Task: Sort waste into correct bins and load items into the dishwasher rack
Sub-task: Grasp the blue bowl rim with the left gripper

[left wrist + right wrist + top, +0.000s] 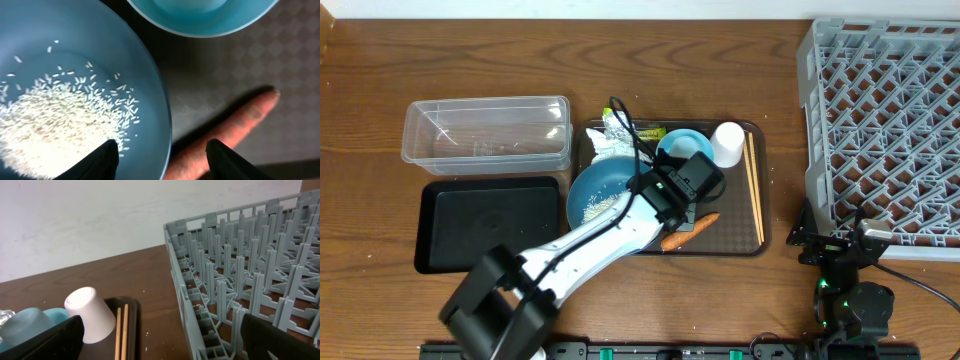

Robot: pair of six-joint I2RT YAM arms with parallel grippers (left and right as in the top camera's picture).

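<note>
The left gripper is partly open and holds nothing. It straddles the rim of the big dark-blue bowl, one finger over the rice, the other by the carrot piece on the brown tray. The right gripper is wide and empty, beside the grey rack.

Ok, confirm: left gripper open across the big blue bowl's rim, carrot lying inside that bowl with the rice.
Not quite. The carrot lies outside the big blue bowl, beside it on the brown tray, as the left wrist view shows. The rice is inside, and the left gripper is open across the rim.
</note>
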